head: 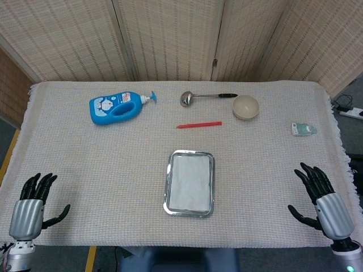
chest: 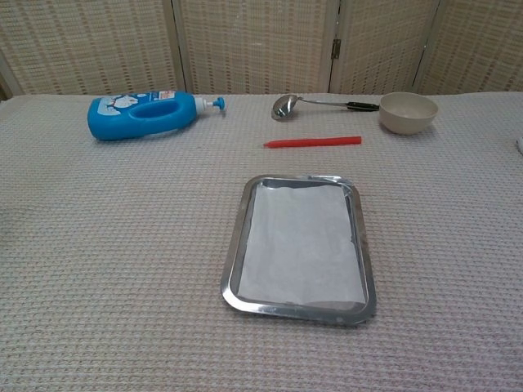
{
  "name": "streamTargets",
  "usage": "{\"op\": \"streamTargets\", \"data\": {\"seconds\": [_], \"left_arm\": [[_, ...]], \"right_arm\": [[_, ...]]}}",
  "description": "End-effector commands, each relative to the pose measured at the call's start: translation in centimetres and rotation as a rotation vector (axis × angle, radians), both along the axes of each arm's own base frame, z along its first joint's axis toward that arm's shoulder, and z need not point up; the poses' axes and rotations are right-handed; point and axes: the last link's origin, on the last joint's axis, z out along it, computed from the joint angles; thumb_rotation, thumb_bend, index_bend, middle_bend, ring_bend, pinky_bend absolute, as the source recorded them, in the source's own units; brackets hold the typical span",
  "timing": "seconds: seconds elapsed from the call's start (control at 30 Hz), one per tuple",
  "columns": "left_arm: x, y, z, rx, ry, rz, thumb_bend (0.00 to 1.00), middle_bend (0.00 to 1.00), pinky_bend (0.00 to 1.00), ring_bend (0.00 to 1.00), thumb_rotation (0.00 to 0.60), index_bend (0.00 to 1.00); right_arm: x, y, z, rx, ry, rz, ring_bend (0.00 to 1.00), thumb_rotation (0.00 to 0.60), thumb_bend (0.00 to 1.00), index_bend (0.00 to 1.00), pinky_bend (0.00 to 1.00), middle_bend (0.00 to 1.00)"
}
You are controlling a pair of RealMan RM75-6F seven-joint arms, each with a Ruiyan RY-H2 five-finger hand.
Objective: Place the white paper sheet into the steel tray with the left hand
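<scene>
The white paper sheet (head: 190, 183) (chest: 301, 243) lies flat inside the steel tray (head: 167, 185) (chest: 234, 249) near the table's front middle. My left hand (head: 29, 205) hangs at the table's front left corner, fingers spread, holding nothing, far from the tray. At the front right corner my right hand (head: 322, 199) is likewise spread and empty. Neither hand shows in the chest view.
Along the back lie a blue bottle (head: 117, 106) (chest: 144, 114), a steel ladle (head: 203, 96) (chest: 314, 104), a beige bowl (head: 245, 106) (chest: 408, 112) and a red stick (head: 199, 124) (chest: 312, 142). A small pale green item (head: 303, 129) sits at the right edge.
</scene>
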Motion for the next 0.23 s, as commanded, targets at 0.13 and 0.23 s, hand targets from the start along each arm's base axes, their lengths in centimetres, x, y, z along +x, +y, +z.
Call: {"op": "streamTargets", "data": {"seconds": [0.13,0.23], "left_arm": [[-0.88,-0.69,0.83,-0.036,0.015,0.063,0.23,0.08,0.04,0.0,0.509,0.09],[-1.05,-0.46,0.75,-0.047,0.017,0.089,0.23,0.08,0.04,0.0,0.507,0.09]], "right_arm": [[0.12,-0.74,-1.19,0.014,0.032,-0.011,0.0,0.6,0.32,0.0,0.0,0.0],[0.08,-0.85,-1.45,0.022,0.039,-0.013,0.0,0.6,0.32,0.0,0.0,0.0]]}}
